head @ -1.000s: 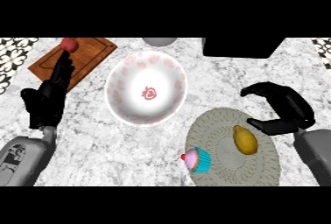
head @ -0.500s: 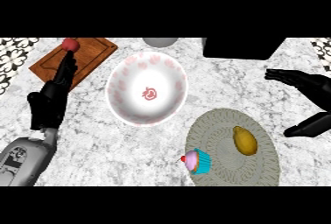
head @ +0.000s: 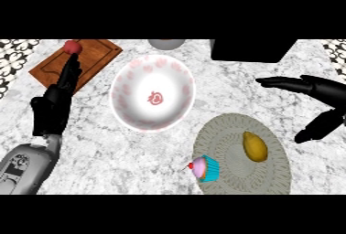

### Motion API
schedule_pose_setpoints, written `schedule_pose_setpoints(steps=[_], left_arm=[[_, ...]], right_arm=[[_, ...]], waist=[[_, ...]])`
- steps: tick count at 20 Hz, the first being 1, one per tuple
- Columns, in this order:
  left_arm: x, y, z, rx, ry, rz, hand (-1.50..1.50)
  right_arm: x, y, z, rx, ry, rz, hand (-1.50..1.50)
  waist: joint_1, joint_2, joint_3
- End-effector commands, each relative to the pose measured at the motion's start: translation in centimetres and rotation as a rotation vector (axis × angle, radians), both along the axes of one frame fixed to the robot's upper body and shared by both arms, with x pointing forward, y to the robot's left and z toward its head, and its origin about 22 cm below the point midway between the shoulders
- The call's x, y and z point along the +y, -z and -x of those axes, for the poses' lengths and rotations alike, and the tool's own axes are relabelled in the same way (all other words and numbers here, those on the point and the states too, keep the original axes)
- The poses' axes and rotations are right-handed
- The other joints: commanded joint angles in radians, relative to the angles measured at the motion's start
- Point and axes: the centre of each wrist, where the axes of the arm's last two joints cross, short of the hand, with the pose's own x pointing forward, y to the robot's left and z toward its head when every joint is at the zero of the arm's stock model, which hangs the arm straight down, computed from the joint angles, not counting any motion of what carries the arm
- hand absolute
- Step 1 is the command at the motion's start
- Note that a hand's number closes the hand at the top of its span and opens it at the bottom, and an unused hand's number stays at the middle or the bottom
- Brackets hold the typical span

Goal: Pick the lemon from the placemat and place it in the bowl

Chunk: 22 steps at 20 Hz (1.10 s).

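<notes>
Now you've got a veined grey marble counter (head: 101,151) under you, with a round, grey, ribbed placemat (head: 233,171) at the near right. The lemon (head: 254,146), a smooth yellow oval, lies on the placemat's right half, a pink cupcake in a blue case (head: 205,168) on its near-left edge. Your right hand (head: 323,95) hangs spread open at the right edge, fingers straight and pointing left, thumb down; the lemon lies nearer and to its left, apart from it. A glossy white bowl with pink markings (head: 153,98) lies left of centre. Your left hand (head: 55,103) rests open at the left, fingertips over a brown wooden board (head: 94,57) by a small red ball (head: 72,45).
</notes>
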Motion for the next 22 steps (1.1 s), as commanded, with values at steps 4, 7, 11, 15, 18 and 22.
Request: schedule_pose_setpoints(steps=[4, 7, 11, 15, 18, 22], left_arm=[[0.6, 0.1, 1.2, -0.013, -0.006, 0.001, 0.0], [1.1, 0.2, 1.0, 0.005, -0.037, -0.018, 0.0], [0.7, -0.4, 1.6, 0.004, -0.027, 0.011, 0.0], [2.1, 0.1, 1.8, 0.009, -0.037, 0.005, 0.0], [1.3, 1.1, 1.8, 0.025, -0.035, -0.014, 0.0], [1.3, 0.7, 1.2, 0.008, -0.048, -0.015, 0.0]], right_arm=[[3.2, 0.3, -1.3, 0.076, -0.271, 0.141, -1.5], [3.1, 2.6, -0.4, 0.075, -0.331, 0.194, -1.5], [5.6, 3.2, -0.9, 0.049, -0.371, 0.292, -1.5], [3.8, 5.3, 0.5, 0.029, -0.37, 0.408, -1.5], [6.2, 6.7, -1.4, 0.026, -0.325, 0.46, -1.5], [5.0, 8.3, -1.3, 0.021, -0.315, 0.466, -1.5]], waist=[[-0.006, -0.007, -0.002], [-0.02, -0.009, -0.002], [-0.027, -0.011, -0.003], [-0.046, -0.013, -0.003], [-0.04, -0.011, -0.003], [-0.045, -0.011, -0.003]])
